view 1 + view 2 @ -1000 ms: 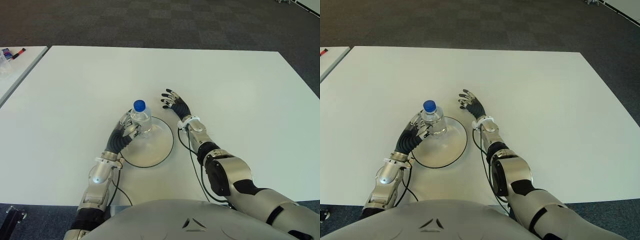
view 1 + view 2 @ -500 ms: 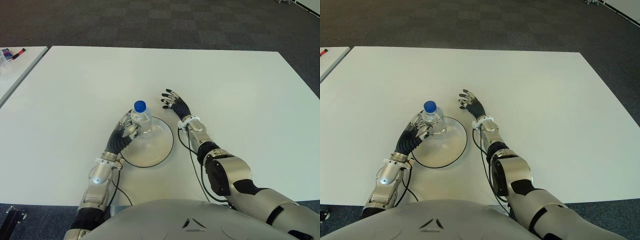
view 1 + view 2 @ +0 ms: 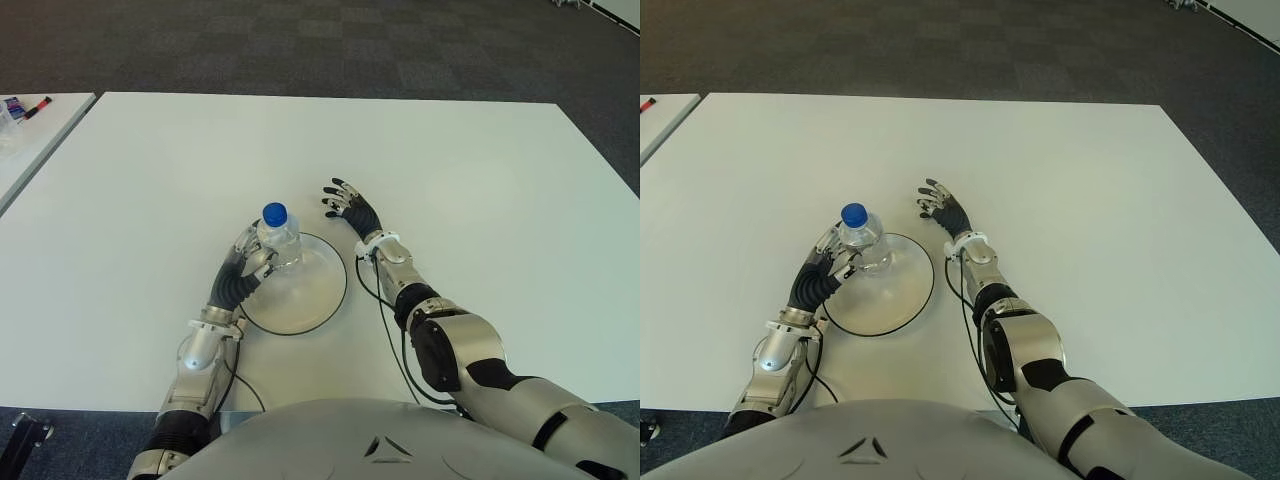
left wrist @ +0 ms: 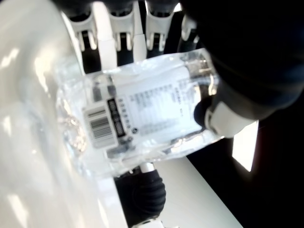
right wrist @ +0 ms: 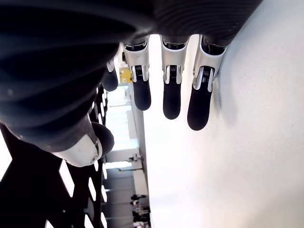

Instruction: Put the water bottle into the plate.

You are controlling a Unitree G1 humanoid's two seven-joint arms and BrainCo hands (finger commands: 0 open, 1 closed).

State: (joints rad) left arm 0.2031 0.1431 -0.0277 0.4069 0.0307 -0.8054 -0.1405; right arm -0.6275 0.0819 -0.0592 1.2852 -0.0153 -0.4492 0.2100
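My left hand (image 3: 250,262) is wrapped around the water bottle (image 3: 279,240), fingers and thumb closed on its clear body; my left wrist view shows the label and barcode pressed between them. The bottle stands roughly upright, blue cap (image 3: 275,213) on top, over the far left part of the plate (image 3: 318,300). I cannot tell whether its base touches the plate or hangs just above it, since my fingers and the clear plastic cover that contact. The plate is a white round dish with a dark rim, lying on the white table (image 3: 480,180); its left edge is partly hidden behind my left hand and wrist. My right hand (image 3: 346,204) shows just beyond the plate's far right edge, apart from the bottle, fingers extended and holding nothing; my right wrist view shows the fingertips (image 5: 171,102) close above the table surface, but contact is not clear. At the far left, well apart from the plate, a second table (image 3: 45,125) is cut off by the frame; a marker (image 3: 36,106) lies on it.
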